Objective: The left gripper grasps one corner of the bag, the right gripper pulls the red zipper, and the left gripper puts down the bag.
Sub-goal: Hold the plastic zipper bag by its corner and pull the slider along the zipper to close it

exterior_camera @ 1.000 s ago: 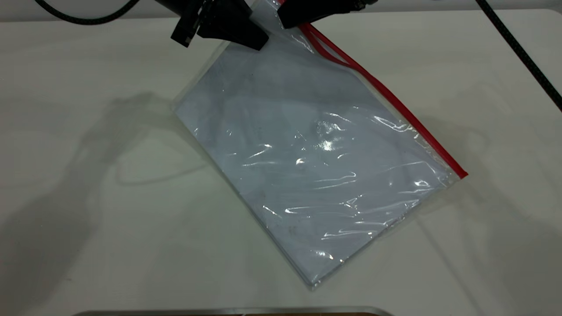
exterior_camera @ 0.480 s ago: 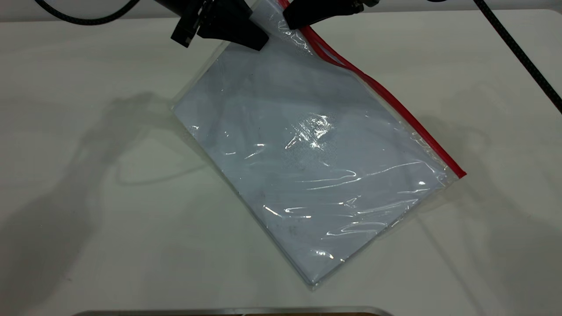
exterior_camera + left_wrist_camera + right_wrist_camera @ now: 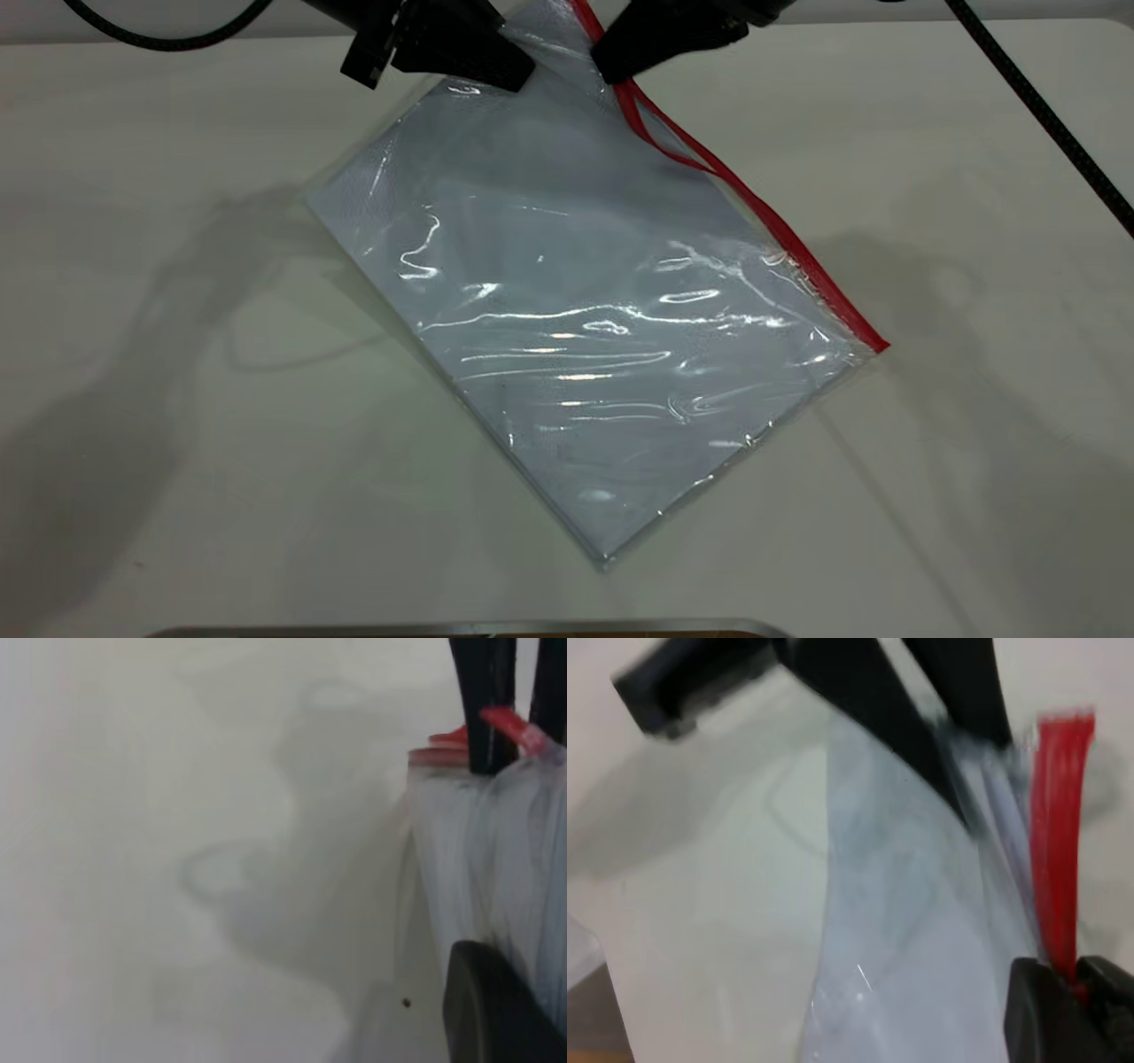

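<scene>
Diagonally, bag (image 3: pixel 585 328) hangs, red zipper (image 3: pixel 753 208) edge facing right.

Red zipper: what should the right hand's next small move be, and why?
Probably keep working along the red zipper toward its far end. The right hand is pinched on the strip near the top corner, the two red tracks gape just below it, and the left hand holds the bag by its upper corner, lower end on the table.

No legible text, labels or numbers.
</scene>
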